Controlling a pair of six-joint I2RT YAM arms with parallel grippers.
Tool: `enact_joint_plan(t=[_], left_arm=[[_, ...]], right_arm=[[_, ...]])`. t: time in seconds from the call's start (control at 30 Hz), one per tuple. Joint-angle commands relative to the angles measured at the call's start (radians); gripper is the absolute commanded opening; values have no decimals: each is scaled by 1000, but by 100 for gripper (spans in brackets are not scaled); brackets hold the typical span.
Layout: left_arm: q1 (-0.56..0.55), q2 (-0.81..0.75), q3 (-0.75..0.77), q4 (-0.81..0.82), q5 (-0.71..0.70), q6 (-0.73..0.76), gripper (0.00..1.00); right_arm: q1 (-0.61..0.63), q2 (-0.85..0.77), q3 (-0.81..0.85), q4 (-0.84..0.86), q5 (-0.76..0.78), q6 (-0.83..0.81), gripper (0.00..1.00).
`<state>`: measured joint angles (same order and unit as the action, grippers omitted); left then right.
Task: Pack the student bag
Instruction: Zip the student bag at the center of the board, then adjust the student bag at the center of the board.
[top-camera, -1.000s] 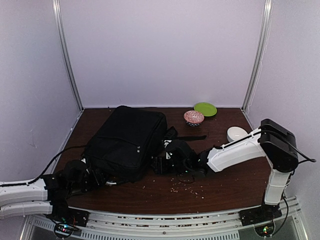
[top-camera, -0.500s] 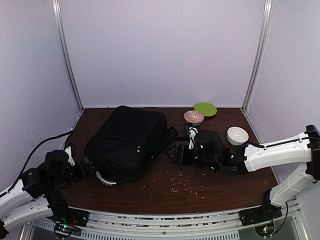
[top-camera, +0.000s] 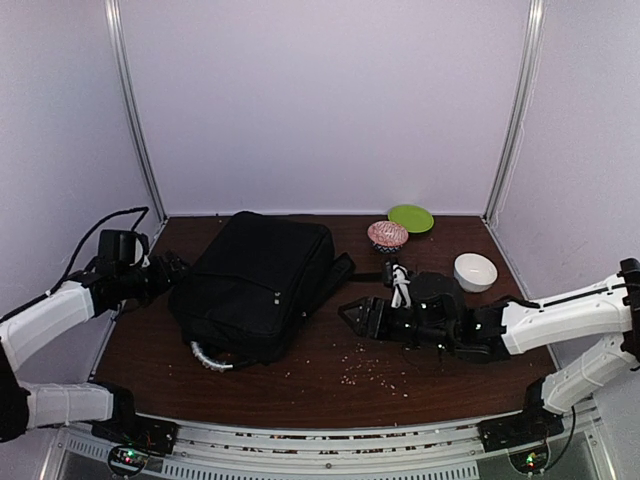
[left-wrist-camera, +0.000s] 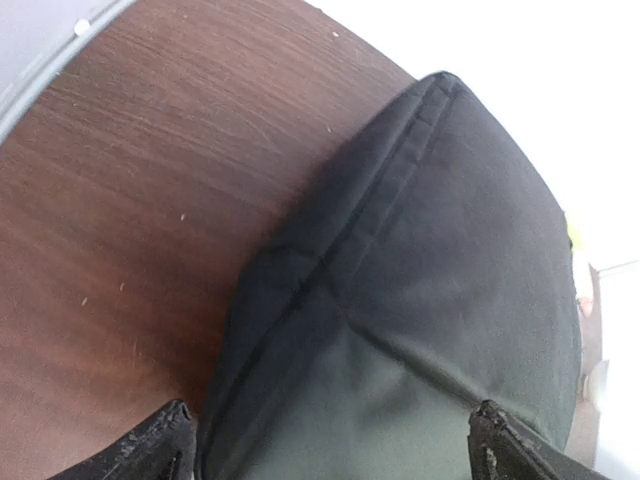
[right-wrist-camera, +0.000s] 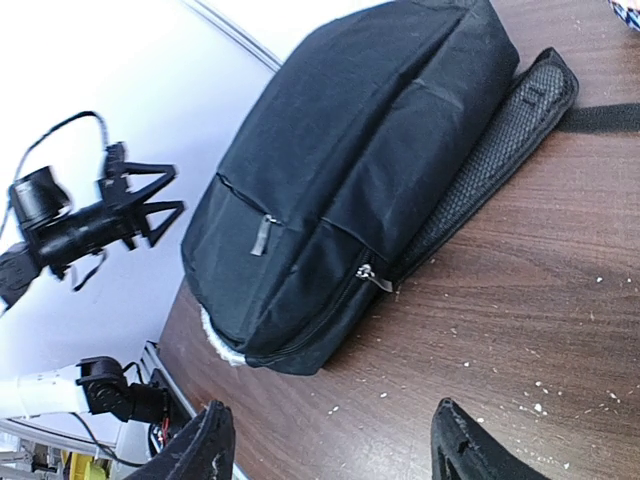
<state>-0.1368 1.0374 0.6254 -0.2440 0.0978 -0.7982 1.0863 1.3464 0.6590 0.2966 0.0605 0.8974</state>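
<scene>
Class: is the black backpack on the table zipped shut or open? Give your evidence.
Shut, as far as visible: the student bag lies flat, both zip lines seen from the right wrist closed, no gap.

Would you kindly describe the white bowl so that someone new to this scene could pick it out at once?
Look to the far right of the brown table, beyond the right arm. Of the three dishes there, the white bowl sits nearest the right edge. It is plain white, unlike the pink patterned bowl to its left and the flat green plate farther back.
</scene>
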Motion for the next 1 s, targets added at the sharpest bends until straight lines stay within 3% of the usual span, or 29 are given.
enact_joint_plan(t=[0.0, 0.1, 0.2, 0.4, 0.53, 0.63, 0.77, 0.97], left_arm=[[64, 127, -15, 230, 214, -35, 98], [33, 180, -57, 343, 273, -98, 98], [-57, 185, -47, 339, 235, -100, 95], [-237, 195, -50, 362, 177, -147, 74], [-406, 195, -42, 372, 88, -198, 69], [-525, 239, -7, 389, 48, -227, 69], [-670, 313, 93, 305, -2, -227, 80], [-690, 156, -5, 217, -158, -227, 89]], right_arm=[[-3, -75, -46, 6, 4, -25, 66], [-6, -142, -47, -73, 46, -59, 66], [-6, -232, -58, -146, 103, -89, 66], [-7, -387, -101, -250, 216, -121, 66], [-9, -426, -131, -268, 245, -113, 66], [-8, -425, -139, -269, 243, -104, 66], [-9, -422, -138, -280, 243, -106, 66], [-11, -411, -156, -275, 245, -113, 67]])
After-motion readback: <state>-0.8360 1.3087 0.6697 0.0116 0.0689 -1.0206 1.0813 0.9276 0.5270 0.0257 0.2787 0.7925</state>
